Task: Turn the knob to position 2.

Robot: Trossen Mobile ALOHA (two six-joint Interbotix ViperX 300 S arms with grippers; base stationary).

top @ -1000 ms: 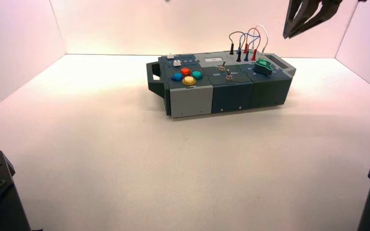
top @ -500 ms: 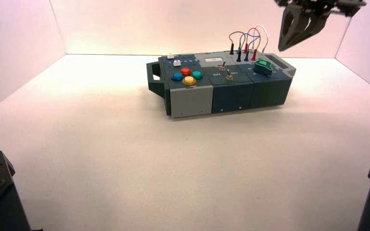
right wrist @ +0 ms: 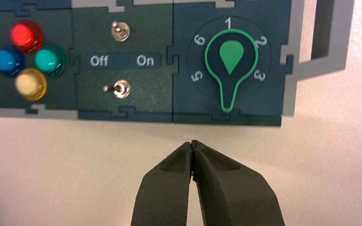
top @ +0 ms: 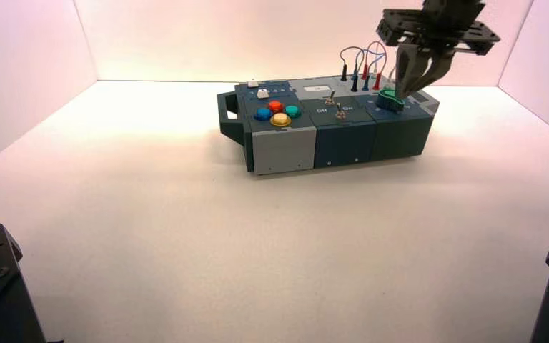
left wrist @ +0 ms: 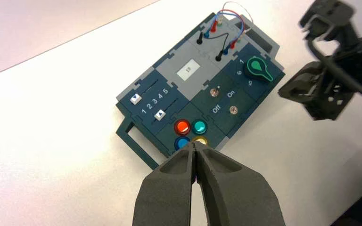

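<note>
The bright green knob (top: 391, 99) sits on a dark ring at the right end of the box (top: 343, 139). In the right wrist view the knob (right wrist: 230, 63) shows its narrow end towards the box's edge, between the numbers 3 and 5. My right gripper (top: 407, 86) hangs just above and behind the knob; its shut, empty fingers (right wrist: 192, 143) are over the table beside the box, apart from the knob. My left gripper (left wrist: 194, 145) is shut and empty, high above the box near the push buttons. The knob also shows in the left wrist view (left wrist: 258, 68).
The box holds four coloured push buttons (top: 277, 113), two toggle switches (top: 337, 108) by Off/On lettering, two white slider caps (top: 261, 92) and looped wires (top: 367, 63) at the back. It has a handle (top: 226, 114) on its left end. White walls enclose the table.
My right gripper has come down and to the left from the upper right corner to just above the knob. The box has not moved, and the left arm has moved up a little.
</note>
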